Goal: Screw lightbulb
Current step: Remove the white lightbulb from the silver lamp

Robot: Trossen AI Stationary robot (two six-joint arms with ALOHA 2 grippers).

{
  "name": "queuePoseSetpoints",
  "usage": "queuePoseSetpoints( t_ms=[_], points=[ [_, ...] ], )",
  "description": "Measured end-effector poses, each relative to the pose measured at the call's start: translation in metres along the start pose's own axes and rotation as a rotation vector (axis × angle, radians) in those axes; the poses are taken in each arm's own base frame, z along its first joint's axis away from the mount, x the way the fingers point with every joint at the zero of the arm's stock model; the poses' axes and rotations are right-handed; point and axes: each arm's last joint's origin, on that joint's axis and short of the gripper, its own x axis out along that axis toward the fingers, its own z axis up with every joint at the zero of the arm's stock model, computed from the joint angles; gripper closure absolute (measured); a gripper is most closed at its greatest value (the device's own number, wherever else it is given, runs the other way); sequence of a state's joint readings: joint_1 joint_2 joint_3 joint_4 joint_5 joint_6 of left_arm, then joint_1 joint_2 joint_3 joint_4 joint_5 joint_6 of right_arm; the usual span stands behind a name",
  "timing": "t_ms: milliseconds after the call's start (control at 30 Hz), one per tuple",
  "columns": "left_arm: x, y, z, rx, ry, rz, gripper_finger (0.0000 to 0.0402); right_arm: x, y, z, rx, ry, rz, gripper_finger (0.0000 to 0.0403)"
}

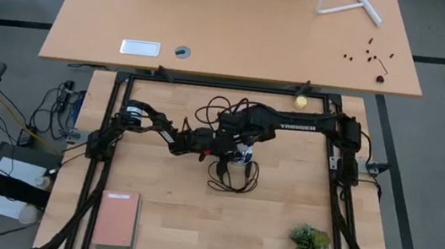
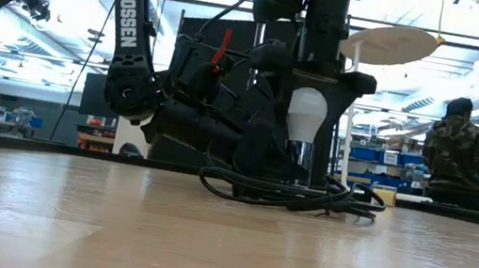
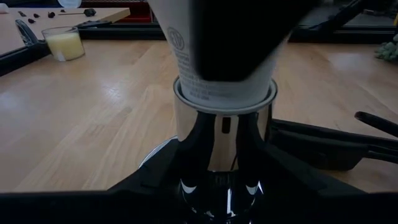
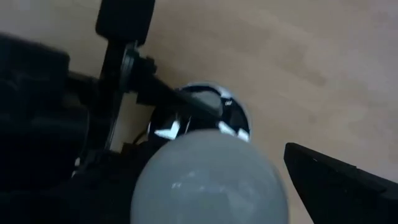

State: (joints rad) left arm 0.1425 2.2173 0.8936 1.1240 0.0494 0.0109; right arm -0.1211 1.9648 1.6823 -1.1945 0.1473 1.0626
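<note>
Wooden boards of the desk (image 1: 278, 225) fill the near ground, and in the low view a workshop with shelves and a person (image 2: 457, 152) standing far back lies beyond it. Nearest to us on the boards is a loop of black cord (image 2: 292, 195), and just behind it the lightbulb (image 2: 304, 115) stands upright with its narrow base down in the silver socket (image 3: 224, 134), near the middle of the desk.

We judge the step in hand to be the turning of the bulb into the socket. To do it well we would keep the socket from spinning with one arm, keep the bulb's axis straight above the socket so the thread does not cross, and turn gently, since the glass is smooth and may slip or crack under a hard squeeze.

Our left gripper (image 3: 224, 186) lies low along the desk, reaching in from the left side, its fingers clamped on the socket body below the bulb's neck. Our right gripper (image 2: 310, 78) comes down from above over the bulb, the arm stretched in from the right rail with the wrist pointing downward. Its fingers (image 4: 336, 180) stand wide apart on either side of the glass dome; we cannot tell whether they touch it.
</note>
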Motion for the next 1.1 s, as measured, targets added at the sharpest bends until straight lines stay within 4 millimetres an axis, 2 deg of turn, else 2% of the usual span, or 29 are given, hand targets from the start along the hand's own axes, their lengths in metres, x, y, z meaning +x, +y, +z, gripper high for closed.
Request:
queuePoseSetpoints(
  t_ms=[367, 733, 933, 1100],
  points=[
    [0.0, 0.0, 0.0, 0.001, 0.0, 0.0, 0.0219, 0.0, 0.003, -0.002, 0.022, 0.103, 0.081, 0.004],
    [0.0, 0.0, 0.0, 0.002, 0.0, 0.001, 0.0219, 0.001, -0.001, 0.006, 0.042, 0.118, 0.081, 0.0142],
    [0.0, 0.0, 0.0, 0.001, 0.0, 0.005, 0.0218, 0.001, -0.002, 0.007, 0.0, 0.099, 0.074, 0.0132],
    [0.0, 0.001, 0.0, 0.001, -0.001, 0.01, 0.0218, 0.002, -0.003, 0.009, -0.159, 0.083, 0.074, 0.0123]
  ],
)
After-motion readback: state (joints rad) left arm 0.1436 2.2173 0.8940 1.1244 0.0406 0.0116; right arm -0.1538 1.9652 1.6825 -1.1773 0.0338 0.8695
